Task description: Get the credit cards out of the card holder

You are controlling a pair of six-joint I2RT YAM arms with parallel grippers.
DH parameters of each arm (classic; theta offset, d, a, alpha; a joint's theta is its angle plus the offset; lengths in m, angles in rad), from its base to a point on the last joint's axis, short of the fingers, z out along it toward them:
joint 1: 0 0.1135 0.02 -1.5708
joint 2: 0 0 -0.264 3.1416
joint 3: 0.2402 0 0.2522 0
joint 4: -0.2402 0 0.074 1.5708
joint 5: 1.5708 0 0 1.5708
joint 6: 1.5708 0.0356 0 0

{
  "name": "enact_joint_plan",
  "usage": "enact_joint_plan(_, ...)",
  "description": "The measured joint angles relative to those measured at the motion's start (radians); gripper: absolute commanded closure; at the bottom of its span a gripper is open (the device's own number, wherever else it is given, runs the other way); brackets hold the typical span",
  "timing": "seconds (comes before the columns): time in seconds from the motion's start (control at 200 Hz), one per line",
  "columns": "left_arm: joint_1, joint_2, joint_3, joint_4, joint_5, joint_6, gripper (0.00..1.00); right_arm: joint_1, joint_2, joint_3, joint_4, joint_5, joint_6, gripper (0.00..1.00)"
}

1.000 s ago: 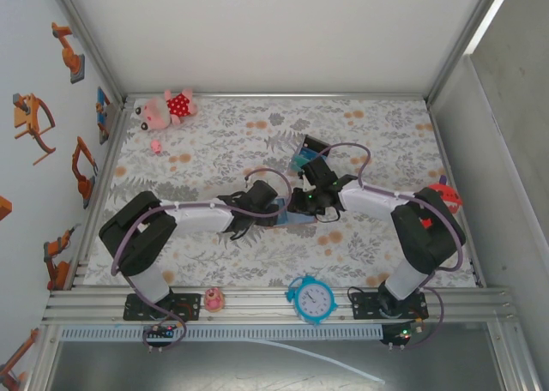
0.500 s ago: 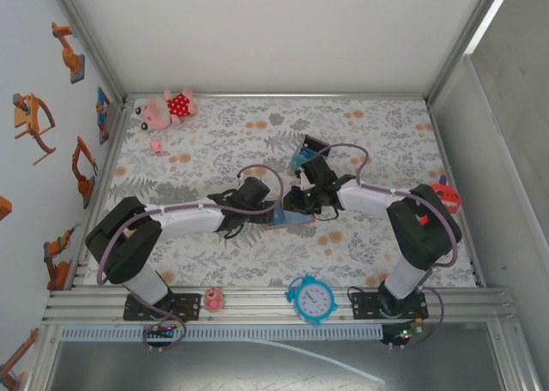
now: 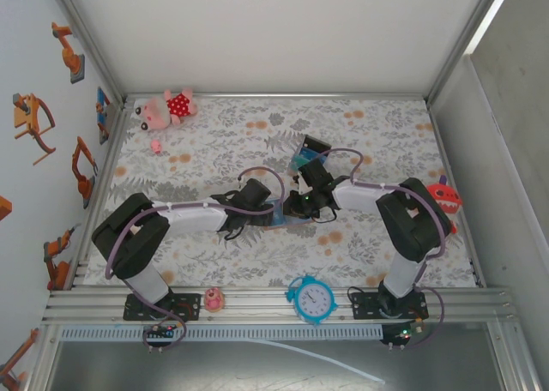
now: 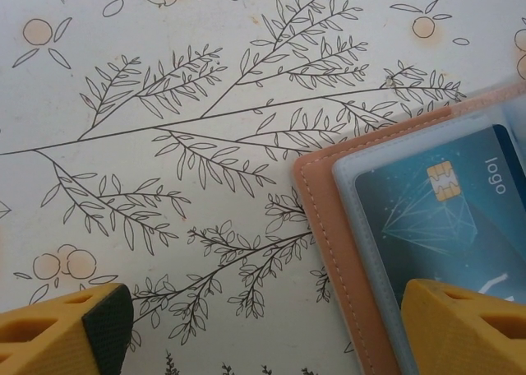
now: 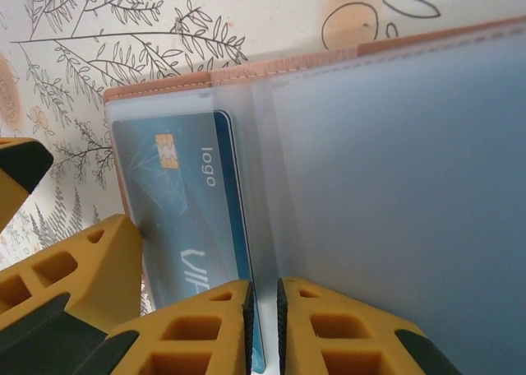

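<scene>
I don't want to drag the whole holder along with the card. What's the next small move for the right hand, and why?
Probably draw the right hand slowly toward the fold, sliding the credit card out of its clear pocket. Its fingers look pinched on the card's inner edge. The open left hand has one finger over the card holder corner, which should pin it.

The left arm (image 3: 193,215) and right arm (image 3: 369,195) have white links, black joints and black bases (image 3: 154,305), with lilac cables (image 3: 343,153) looping along them. The left gripper (image 4: 263,334) and right gripper (image 5: 263,326) have yellow-orange hollow-celled fingers (image 5: 189,330) with black pads (image 4: 111,317).
</scene>
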Motion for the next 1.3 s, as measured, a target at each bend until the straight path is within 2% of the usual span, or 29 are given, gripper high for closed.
enact_joint_plan(0.195,0.000,0.005,0.000,0.005,0.000,0.001,0.19,-0.009,0.003,0.009,0.011,-0.011,0.000,0.85)
enact_joint_plan(0.406,0.000,0.010,0.000,0.014,0.000,0.003,0.25,-0.016,0.003,0.009,0.020,-0.029,0.000,0.84)
enact_joint_plan(1.127,0.000,0.016,0.006,0.023,0.000,0.016,0.25,-0.022,0.052,0.025,0.053,-0.058,0.007,0.84)
enact_joint_plan(1.302,0.002,0.021,0.008,0.022,-0.003,0.016,0.26,-0.035,0.052,0.010,0.124,-0.097,0.042,0.84)
